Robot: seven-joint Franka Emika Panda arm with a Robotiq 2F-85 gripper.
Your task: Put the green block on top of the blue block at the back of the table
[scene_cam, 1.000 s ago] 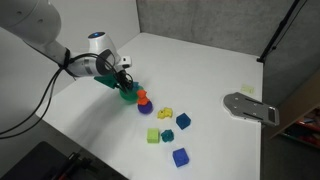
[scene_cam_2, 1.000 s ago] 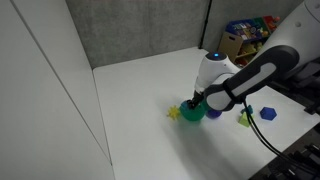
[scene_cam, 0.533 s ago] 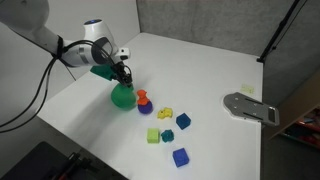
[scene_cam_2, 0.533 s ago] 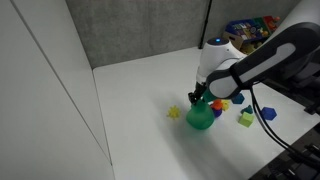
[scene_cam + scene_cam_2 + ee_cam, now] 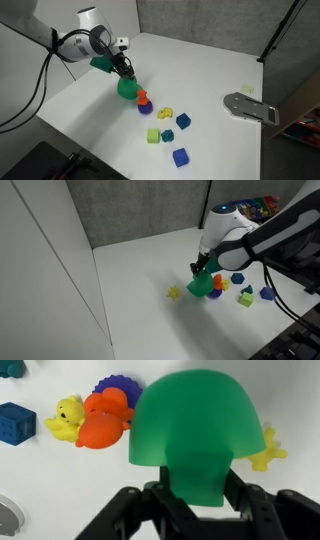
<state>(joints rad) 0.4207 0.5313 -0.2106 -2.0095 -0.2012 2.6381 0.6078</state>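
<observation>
Above the white surface [image 5: 220, 60], well apart from the small navy-blue cube [image 5: 184, 121], your tool [image 5: 197, 492] grips the green block, with a green bowl caught on it; carry it level and centre over that cube before lowering.

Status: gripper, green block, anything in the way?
Gripper shut on green block. Not yet on blue block. Orange piece and yellow toy lie between them.

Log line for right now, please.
gripper: shut on green block | block: held above table, near orange toy | stacking: not yet done
</observation>
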